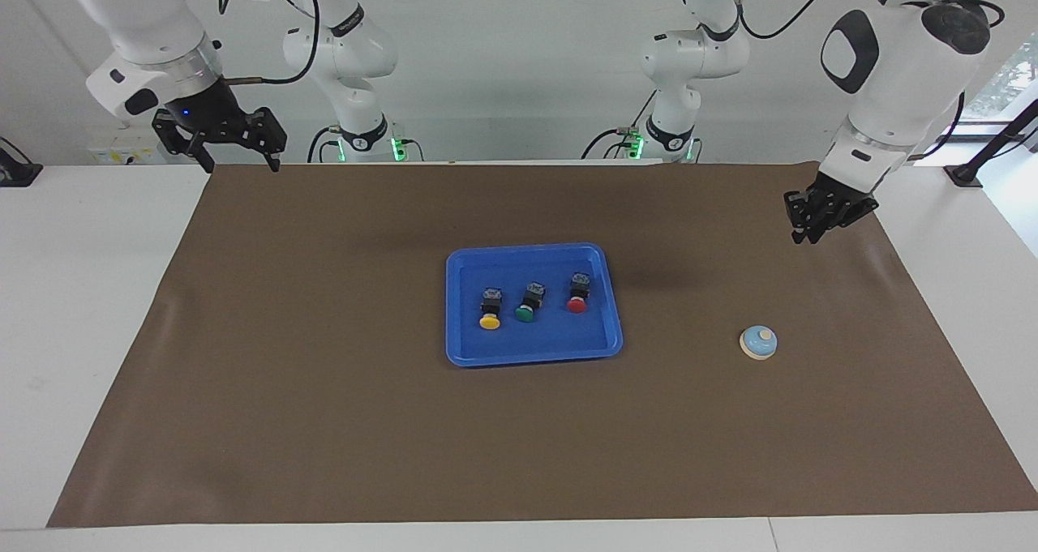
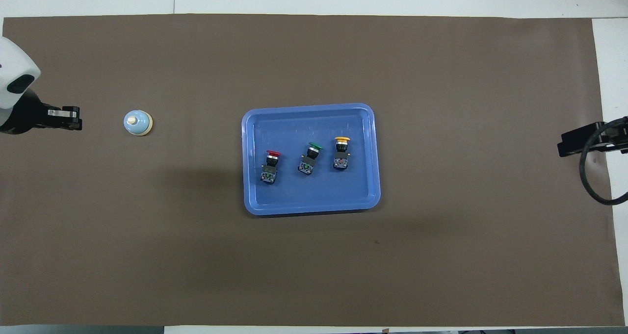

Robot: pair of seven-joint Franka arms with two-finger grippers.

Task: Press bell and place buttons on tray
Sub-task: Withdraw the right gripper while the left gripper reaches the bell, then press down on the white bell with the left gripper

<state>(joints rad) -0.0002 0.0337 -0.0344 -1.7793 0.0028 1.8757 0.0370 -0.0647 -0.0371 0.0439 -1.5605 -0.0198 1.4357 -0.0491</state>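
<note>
The blue tray (image 1: 456, 325) lies in the middle of the mat, also in the overhead view (image 2: 255, 196). On it lie three buttons in a row: yellow (image 1: 490, 309), green (image 1: 527, 302) and red (image 1: 578, 293). They also show in the overhead view as red (image 2: 270, 166), green (image 2: 309, 158) and yellow (image 2: 341, 152). The bell (image 1: 759, 342) stands on the mat toward the left arm's end, also in the overhead view (image 2: 137, 122). My left gripper (image 1: 805, 234) is partly closed and empty, raised over the mat's edge, apart from the bell. My right gripper (image 1: 241, 161) is open and empty, raised over the mat's edge at the right arm's end.
A brown mat (image 1: 324, 422) covers most of the white table (image 1: 89, 293). White table strips show at both ends and along the edge farthest from the robots.
</note>
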